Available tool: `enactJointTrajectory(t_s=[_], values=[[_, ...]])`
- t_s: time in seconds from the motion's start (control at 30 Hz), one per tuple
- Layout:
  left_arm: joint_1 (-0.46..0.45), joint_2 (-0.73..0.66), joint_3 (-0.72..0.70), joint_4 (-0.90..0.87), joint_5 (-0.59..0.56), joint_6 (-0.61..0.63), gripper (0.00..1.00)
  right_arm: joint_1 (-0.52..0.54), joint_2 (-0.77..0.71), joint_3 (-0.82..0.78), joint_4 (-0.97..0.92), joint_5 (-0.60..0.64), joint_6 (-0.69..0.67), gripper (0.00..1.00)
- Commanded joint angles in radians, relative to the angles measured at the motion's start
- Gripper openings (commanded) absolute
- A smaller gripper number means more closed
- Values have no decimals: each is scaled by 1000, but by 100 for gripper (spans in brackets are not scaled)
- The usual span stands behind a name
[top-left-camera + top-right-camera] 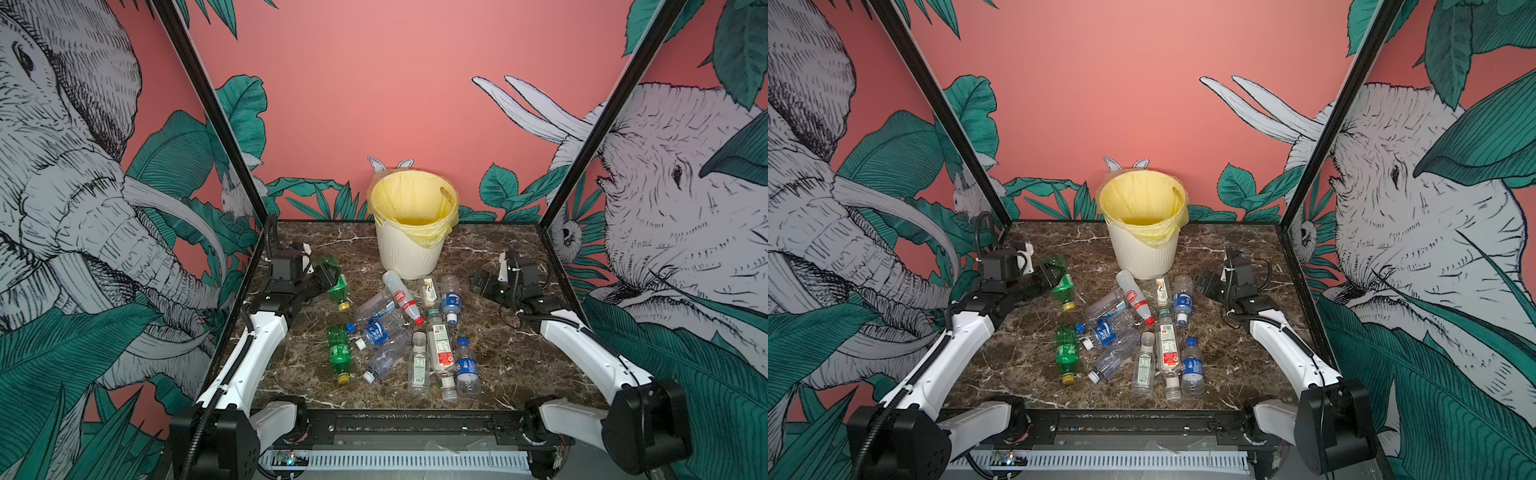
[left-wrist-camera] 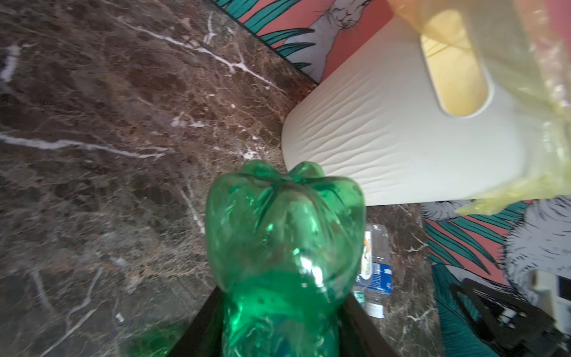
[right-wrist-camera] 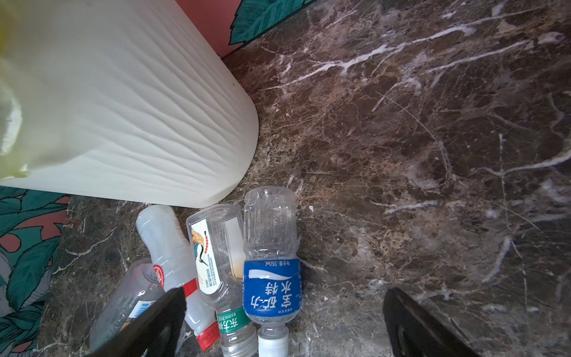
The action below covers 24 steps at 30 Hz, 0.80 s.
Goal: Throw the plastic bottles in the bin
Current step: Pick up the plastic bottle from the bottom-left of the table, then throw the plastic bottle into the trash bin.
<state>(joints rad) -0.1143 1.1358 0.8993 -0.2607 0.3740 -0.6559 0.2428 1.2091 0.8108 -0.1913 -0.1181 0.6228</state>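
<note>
while the left gripper (image 1: 329,277) clamps a green bottle (image 1: 338,291) cap-down near the bench's (image 1: 519,357) left edge, the right gripper (image 1: 477,284) stands wide open, empty; bin (image 1: 409,253) at far edge, other bottles (image 1: 440,345) mid-bench.

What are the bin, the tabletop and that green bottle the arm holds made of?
Bin: likely matte cream plastic, moulded wavy ribs; thin yellow film liner.
Tabletop: looks like polished brown marble with white veins, possibly printed imitation.
Held green bottle: thin translucent glossy plastic, dented, bright highlights.
</note>
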Motion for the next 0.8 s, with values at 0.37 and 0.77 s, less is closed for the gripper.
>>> enactJointTrajectory(t_s=[0.37,0.77], values=[[7,82,121,282,293,-27,46,-3,12,-26,140,4,84,99],[7,152,99,519,408,-54,46,-3,52,-13,130,-27,124,99]])
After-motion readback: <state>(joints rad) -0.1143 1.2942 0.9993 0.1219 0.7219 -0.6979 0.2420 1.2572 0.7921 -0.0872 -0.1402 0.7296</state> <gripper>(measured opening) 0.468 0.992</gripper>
